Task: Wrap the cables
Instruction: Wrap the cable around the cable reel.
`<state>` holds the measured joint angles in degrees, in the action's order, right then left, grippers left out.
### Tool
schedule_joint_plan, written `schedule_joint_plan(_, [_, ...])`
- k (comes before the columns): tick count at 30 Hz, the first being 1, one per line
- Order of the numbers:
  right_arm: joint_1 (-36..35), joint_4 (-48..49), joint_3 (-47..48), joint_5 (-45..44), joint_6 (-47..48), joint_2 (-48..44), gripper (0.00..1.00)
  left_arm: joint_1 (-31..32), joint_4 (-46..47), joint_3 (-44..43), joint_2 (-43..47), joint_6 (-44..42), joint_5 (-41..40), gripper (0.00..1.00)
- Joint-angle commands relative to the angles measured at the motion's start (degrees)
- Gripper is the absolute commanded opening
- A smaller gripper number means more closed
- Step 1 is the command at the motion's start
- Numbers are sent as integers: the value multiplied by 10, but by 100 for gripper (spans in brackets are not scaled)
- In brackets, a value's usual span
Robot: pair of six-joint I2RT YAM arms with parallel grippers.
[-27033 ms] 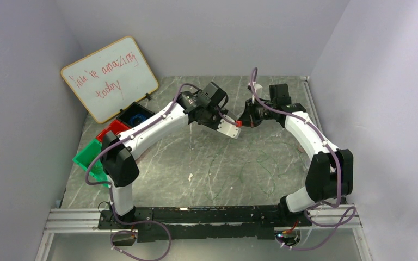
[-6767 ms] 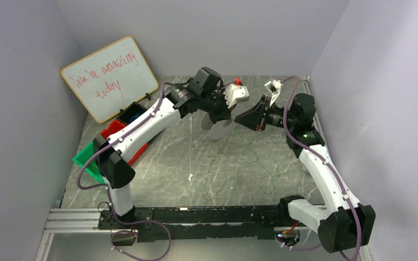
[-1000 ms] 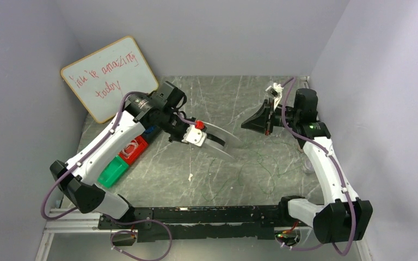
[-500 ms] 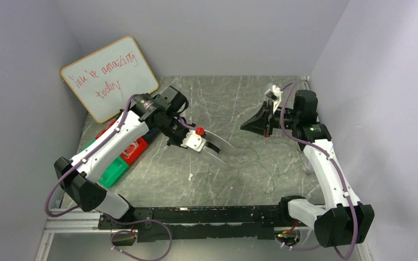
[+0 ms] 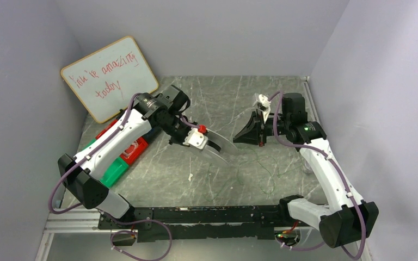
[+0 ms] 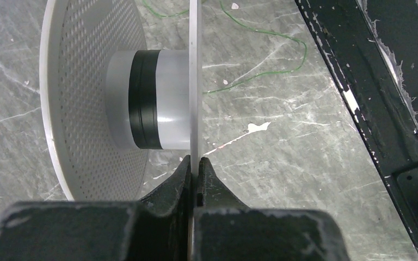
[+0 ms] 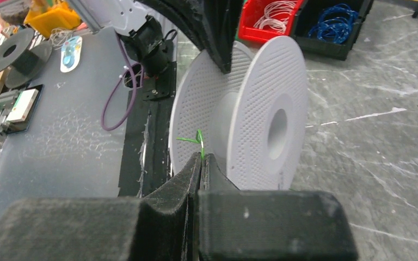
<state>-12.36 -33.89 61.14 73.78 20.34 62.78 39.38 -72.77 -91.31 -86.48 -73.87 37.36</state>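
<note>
A white perforated spool (image 5: 219, 147) hangs above the table's middle; it also shows in the left wrist view (image 6: 87, 98) and the right wrist view (image 7: 250, 114). My left gripper (image 5: 206, 143) is shut on the edge of one flange (image 6: 195, 164). The cable is a very thin green wire lying in loose strands on the table (image 5: 261, 169), also seen under the spool (image 6: 261, 76). My right gripper (image 5: 236, 139) is shut on the wire's end (image 7: 198, 139), with a short green tip sticking out above its fingertips (image 7: 200, 157), just beside the spool's hub.
A whiteboard (image 5: 109, 76) leans at the back left. Red (image 5: 133, 149) and green (image 5: 111, 171) bins sit under the left arm. A black bin of blue coils (image 7: 332, 22) and a red bin of whitish coils (image 7: 269, 16) show behind the spool. A black rail (image 5: 207, 215) runs along the front.
My right gripper has risen. My left gripper with the spool has moved left.
</note>
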Motion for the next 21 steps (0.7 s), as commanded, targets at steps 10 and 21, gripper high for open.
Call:
schedule_joint_plan(10, [-35,-4,-12,-42,41,-18,0,-18,38,-48,3,14,63,3])
schedule_joint_plan(21, [-39,57,-36,-86,3,-34,0,-22,28,-49,5,3,79,2])
